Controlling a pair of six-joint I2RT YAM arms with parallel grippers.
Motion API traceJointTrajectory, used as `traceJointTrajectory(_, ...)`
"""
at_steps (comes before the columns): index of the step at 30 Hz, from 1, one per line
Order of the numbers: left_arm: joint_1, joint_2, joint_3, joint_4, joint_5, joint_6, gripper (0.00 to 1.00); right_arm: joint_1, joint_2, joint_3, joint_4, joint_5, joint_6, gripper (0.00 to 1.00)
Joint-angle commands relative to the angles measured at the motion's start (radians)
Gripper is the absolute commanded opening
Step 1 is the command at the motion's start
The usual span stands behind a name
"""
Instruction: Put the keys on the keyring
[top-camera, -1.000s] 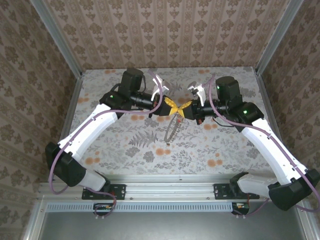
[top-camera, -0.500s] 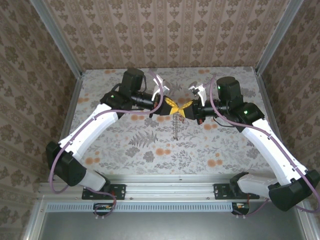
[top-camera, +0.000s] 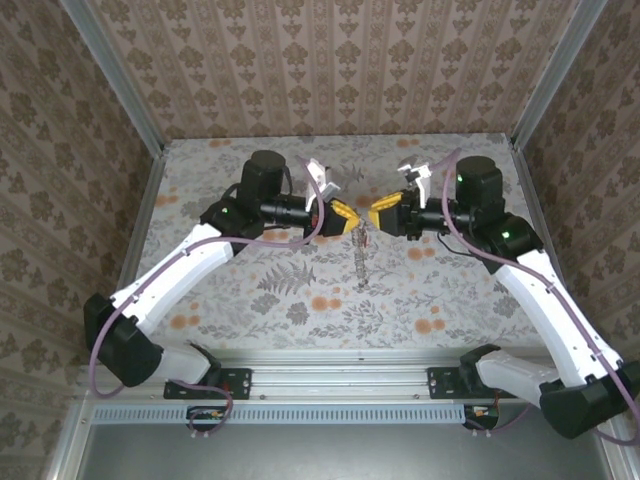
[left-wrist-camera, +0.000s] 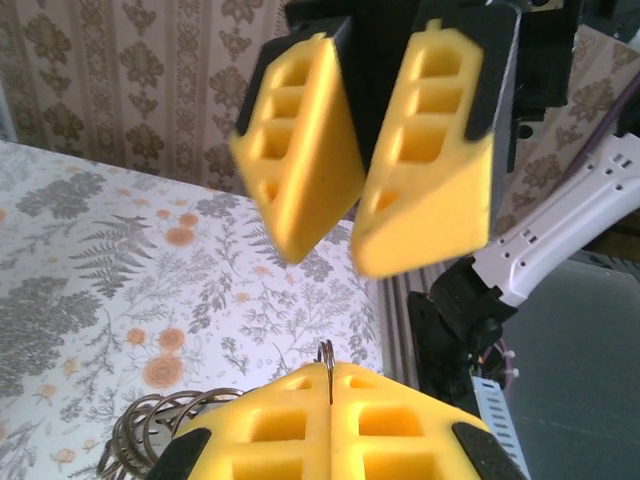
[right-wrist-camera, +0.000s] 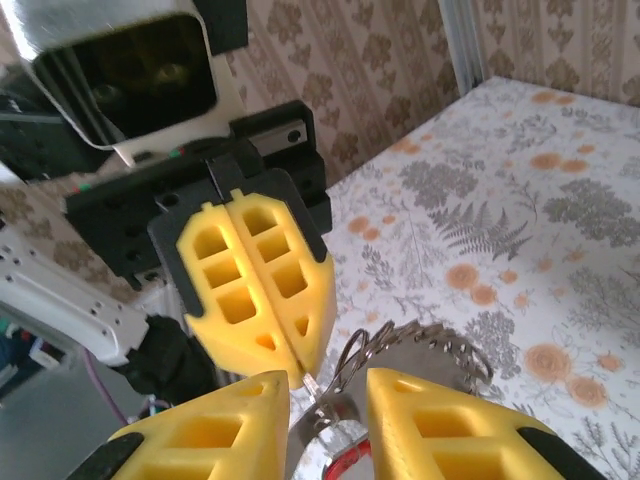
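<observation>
The keyring (top-camera: 360, 256) is a thin dark hoop that hangs edge-on over the table. My left gripper (top-camera: 351, 221) is shut on its top wire, which pokes out between the yellow fingertips (left-wrist-camera: 329, 372); the keyring's (left-wrist-camera: 140, 440) coils show at the lower left of that view. My right gripper (top-camera: 375, 217) faces it from the right, a little apart and open. In the right wrist view a silvery key with a red head (right-wrist-camera: 346, 432) lies in the gap of my right gripper (right-wrist-camera: 327, 382), beside the keyring (right-wrist-camera: 440, 340). No pad visibly presses on the key.
The floral tabletop (top-camera: 250, 290) lies below both grippers. Patterned walls with metal posts (top-camera: 140, 130) close in the back and sides. The aluminium rail (top-camera: 330, 385) with the arm bases runs along the near edge.
My right gripper has opened and drawn back to the right, away from the left fingertips it was touching. The keyring has swung from a visible oval to edge-on under the left gripper.
</observation>
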Motion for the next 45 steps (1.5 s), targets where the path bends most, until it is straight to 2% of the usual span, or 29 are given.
traceJointTrajectory(1,-0.002,-0.054,-0.01,0.123,-0.053,-0.042,0.0,-0.024,-0.042,-0.053,0.123,-0.063,0.085,0.29)
traceJointTrajectory(9,-0.001,-0.062,-0.022,0.189,-0.075,-0.071,0.0,-0.028,-0.032,-0.113,0.2,-0.099,0.139,0.36)
traceJointTrajectory(25,-0.001,-0.047,0.007,0.215,-0.067,-0.085,0.0,-0.001,-0.022,-0.203,0.353,-0.153,0.247,0.35)
traceJointTrajectory(35,-0.001,-0.044,0.005,0.244,-0.056,-0.109,0.0,0.029,-0.005,-0.218,0.372,-0.123,0.247,0.33)
traceJointTrajectory(45,-0.002,-0.053,-0.006,0.264,-0.062,-0.116,0.0,0.031,-0.014,-0.228,0.371,-0.122,0.248,0.06)
